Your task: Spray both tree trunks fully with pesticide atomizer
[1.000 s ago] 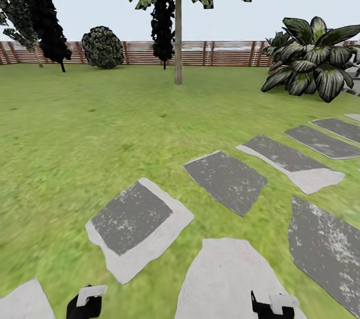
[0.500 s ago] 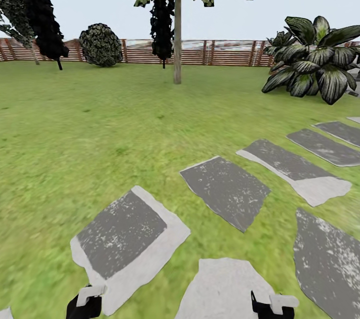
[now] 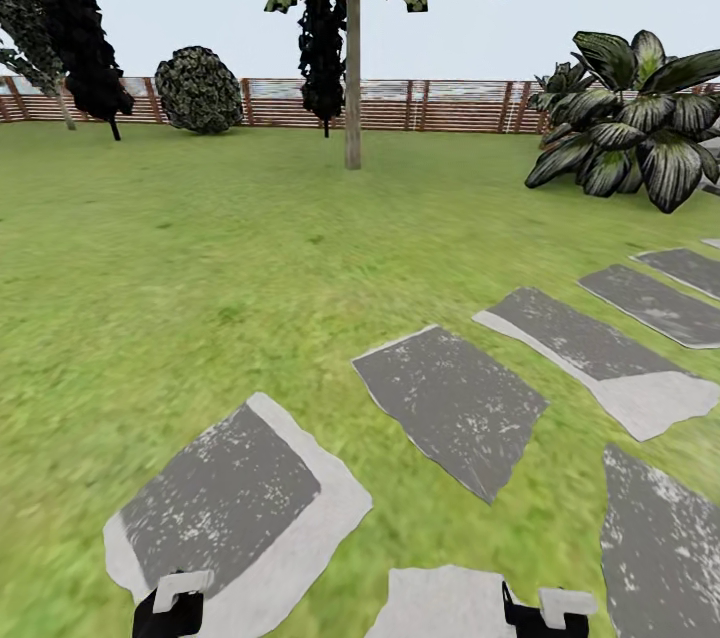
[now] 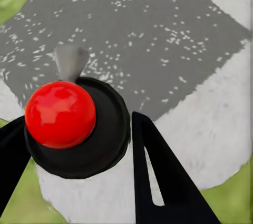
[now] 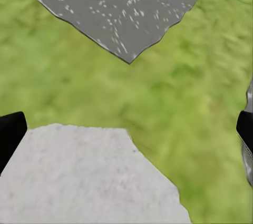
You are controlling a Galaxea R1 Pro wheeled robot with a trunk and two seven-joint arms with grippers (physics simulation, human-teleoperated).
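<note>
A tree (image 3: 352, 68) stands ahead on the lawn (image 3: 200, 248), before the fence (image 3: 420, 105). Stepping stones (image 3: 452, 405) lie near, running right toward a leafy shrub (image 3: 630, 123).

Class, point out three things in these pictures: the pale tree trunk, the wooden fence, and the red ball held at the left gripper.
tree trunk (image 3: 353, 88), head view, mid-height of the bare trunk.
wooden fence (image 3: 460, 106), head view, slats right of the trunk.
red ball (image 4: 60, 113), left wrist view, centre of the ball.

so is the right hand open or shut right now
Open. In the right wrist view the right hand has its two black fingers at opposite edges, with bare grass and a stepping stone between them.
</note>
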